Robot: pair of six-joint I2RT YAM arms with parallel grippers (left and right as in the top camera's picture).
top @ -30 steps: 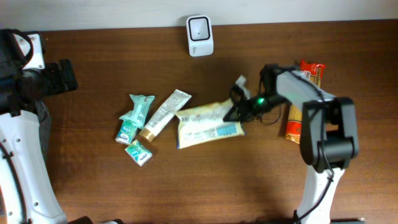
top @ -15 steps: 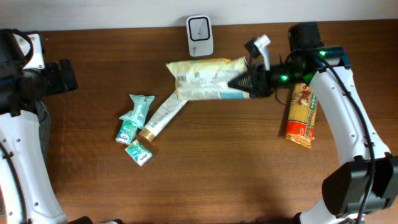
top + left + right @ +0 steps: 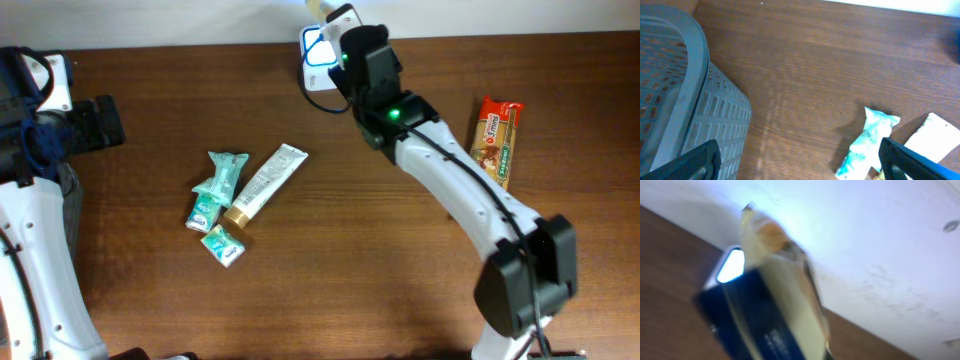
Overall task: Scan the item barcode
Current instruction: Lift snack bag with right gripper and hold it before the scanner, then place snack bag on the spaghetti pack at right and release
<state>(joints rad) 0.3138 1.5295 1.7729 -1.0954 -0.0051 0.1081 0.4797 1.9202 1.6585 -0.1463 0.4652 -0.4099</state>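
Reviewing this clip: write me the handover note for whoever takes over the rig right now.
Left pincer: open, empty, beside the grey basket.
Right pincer: shut on the pale yellow bag, holding it in front of the barcode scanner at the table's back edge; the scanner window is lit.
On the table: pasta packet, toothpaste tube, teal sachets.
Done: bag lifted and presented to the scanner.
Left: confirm the scan, which the pictures do not show, then put the bag away.
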